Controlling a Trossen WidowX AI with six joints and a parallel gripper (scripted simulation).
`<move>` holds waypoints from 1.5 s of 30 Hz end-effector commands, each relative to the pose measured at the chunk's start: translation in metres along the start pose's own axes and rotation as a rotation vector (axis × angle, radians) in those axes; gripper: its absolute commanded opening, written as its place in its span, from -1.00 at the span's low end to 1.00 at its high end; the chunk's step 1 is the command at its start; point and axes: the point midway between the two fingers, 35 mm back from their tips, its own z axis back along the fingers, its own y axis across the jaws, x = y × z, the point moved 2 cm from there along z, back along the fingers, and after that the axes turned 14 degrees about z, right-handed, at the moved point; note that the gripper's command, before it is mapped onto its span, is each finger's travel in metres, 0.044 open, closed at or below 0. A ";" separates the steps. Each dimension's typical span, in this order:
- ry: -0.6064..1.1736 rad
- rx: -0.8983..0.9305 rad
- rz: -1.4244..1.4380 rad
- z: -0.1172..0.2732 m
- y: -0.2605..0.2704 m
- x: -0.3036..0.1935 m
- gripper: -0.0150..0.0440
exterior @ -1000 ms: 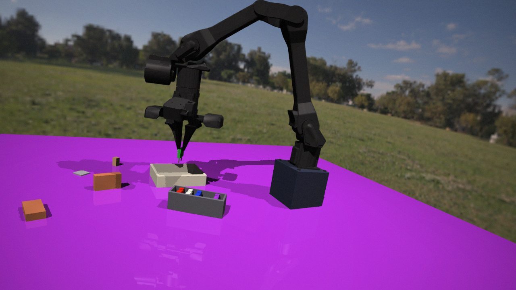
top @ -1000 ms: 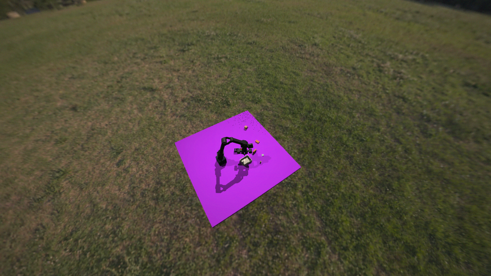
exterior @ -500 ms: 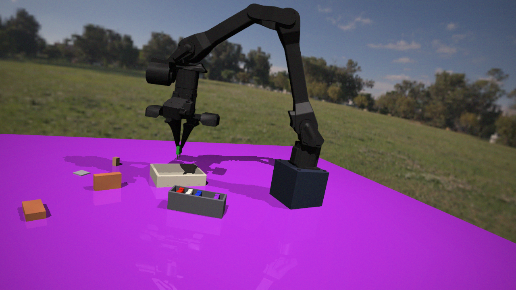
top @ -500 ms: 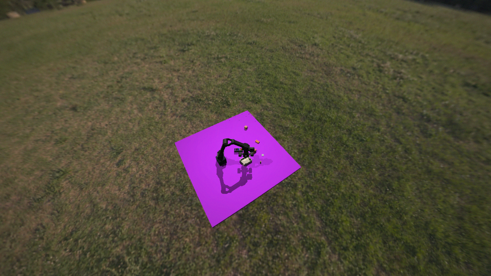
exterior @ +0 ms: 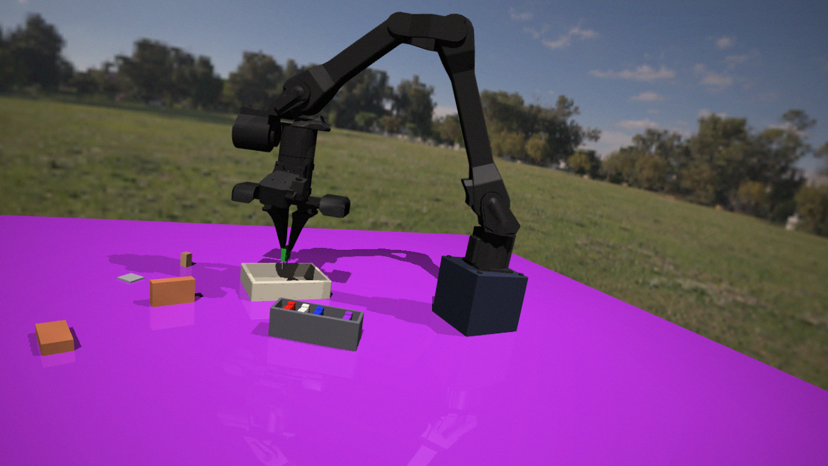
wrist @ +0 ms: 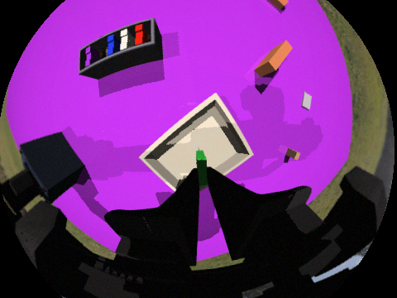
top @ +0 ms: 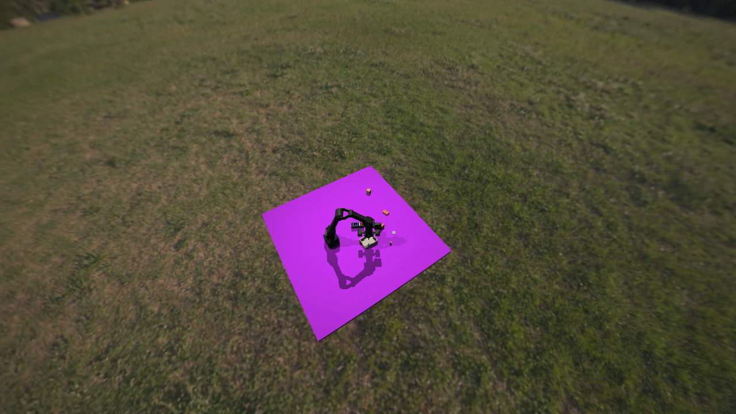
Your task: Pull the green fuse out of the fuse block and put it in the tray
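My gripper (exterior: 286, 250) (wrist: 202, 171) is shut on the green fuse (exterior: 283, 255) (wrist: 201, 156). The fuse is upright with its prongs down, and hangs over the cream tray (exterior: 289, 290) (wrist: 182, 124). Its prongs show just above or at the level of the tray's opening in the exterior view; how far down they reach is hard to tell. The grey fuse block (exterior: 312, 329) (wrist: 132, 63) holds a red fuse (exterior: 290, 305) (wrist: 139, 35), a white fuse (exterior: 303, 308) (wrist: 123, 39), a blue fuse (exterior: 318, 310) (wrist: 110, 45) and a purple fuse (exterior: 347, 316) (wrist: 88, 57).
An upright orange block (exterior: 172, 291) (wrist: 275, 58), a flat orange block (exterior: 54, 337), a thin grey piece (exterior: 130, 277) (wrist: 306, 101) and a small tan block (exterior: 185, 259) (wrist: 293, 154) lie beyond the tray's outer side. The arm's dark base (exterior: 479, 295) (wrist: 52, 162) stands on the other side.
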 end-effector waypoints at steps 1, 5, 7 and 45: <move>0.005 0.002 0.003 -0.007 0.001 -0.001 -0.49; 0.005 0.002 0.003 -0.013 0.001 -0.001 -0.49; 0.005 0.002 0.003 -0.014 0.001 -0.001 -0.49; 0.000 0.002 0.003 0.024 0.001 0.000 0.63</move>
